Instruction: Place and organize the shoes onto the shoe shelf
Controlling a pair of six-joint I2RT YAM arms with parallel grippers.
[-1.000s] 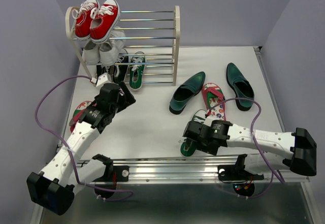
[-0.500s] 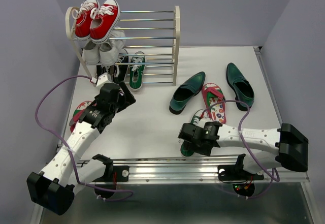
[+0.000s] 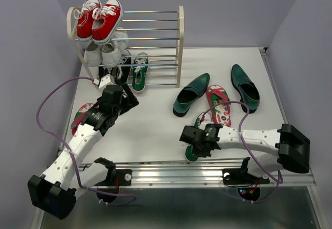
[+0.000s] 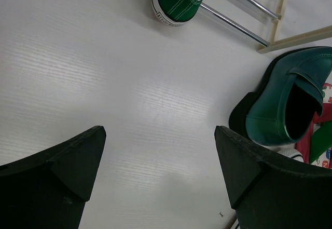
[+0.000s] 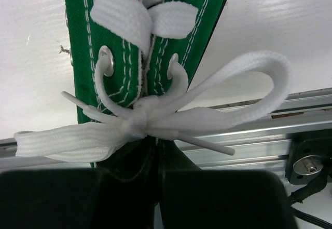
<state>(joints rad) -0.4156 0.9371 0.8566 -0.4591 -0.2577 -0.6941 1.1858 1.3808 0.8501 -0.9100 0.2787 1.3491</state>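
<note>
Right wrist | right end effector [image 5: 155, 161] clamped on green sneaker [image 5: 101, 42] at its opening, by near edge of desk [image 5: 31, 63] | left end effector [image 4: 161, 153] apart, empty | judged light, soft canvas; pinch collar, not loose laces [image 5: 155, 120]

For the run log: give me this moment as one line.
right claw: shut on green sneaker | left claw: open, empty | shoe shelf: other green sneaker on bottom tier

Open bench [image 3: 155, 125] at centre gives passage to the shoe shelf [image 3: 180, 42], far left; its tiers' right halves are unoccupied. Dark green loafers [image 3: 191, 95] and flip-flop [image 3: 215, 96] block the right.
</note>
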